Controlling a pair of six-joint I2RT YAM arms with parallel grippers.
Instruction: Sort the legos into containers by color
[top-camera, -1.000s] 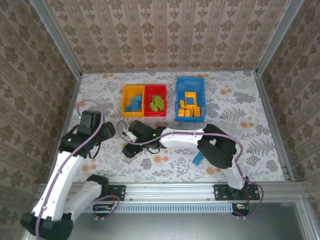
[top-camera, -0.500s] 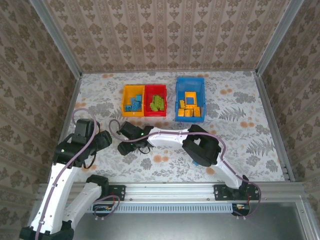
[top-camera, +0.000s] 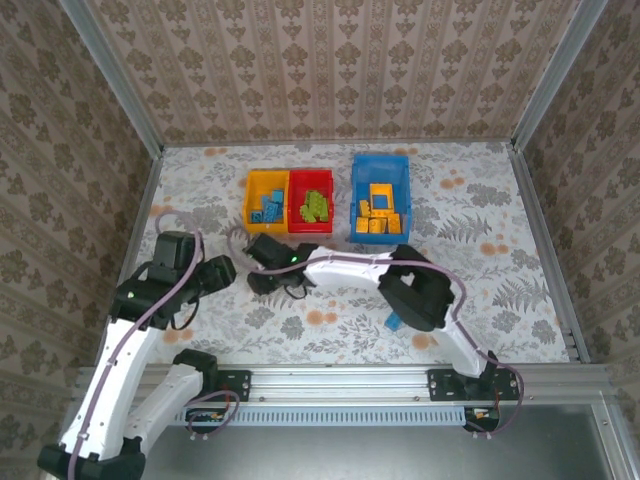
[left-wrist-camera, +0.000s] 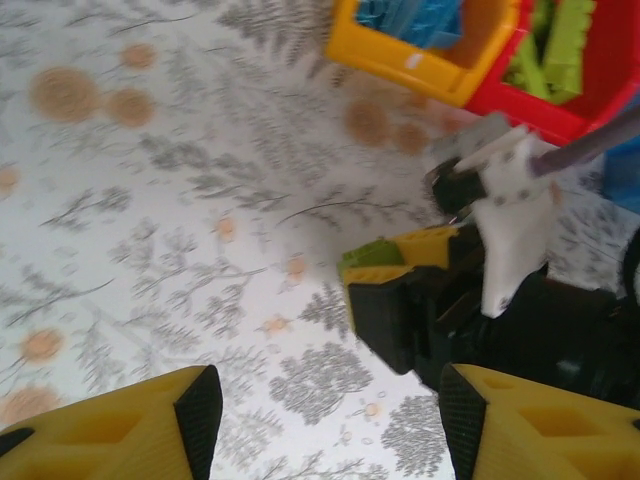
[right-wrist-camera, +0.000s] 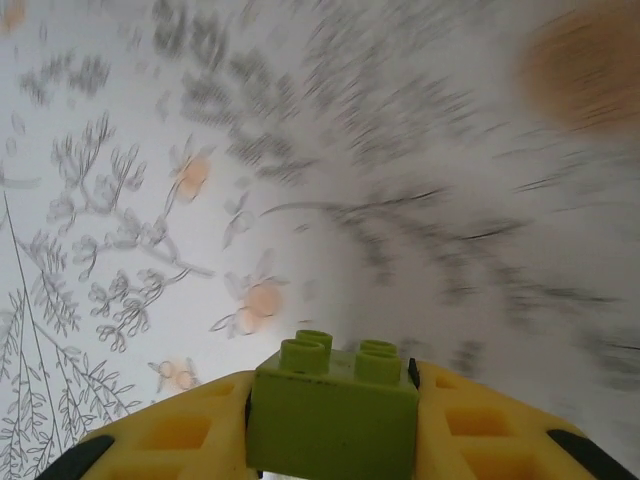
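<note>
Right gripper (top-camera: 262, 268) is swinging back toward the bins now, jaws pinched on a lime green brick (right-wrist-camera: 335, 410), a bit short of the red bin (top-camera: 296, 185). Left gripper (left-wrist-camera: 325, 400) is hanging open, empty. I'd be clearing that rim fully before letting go.
</note>
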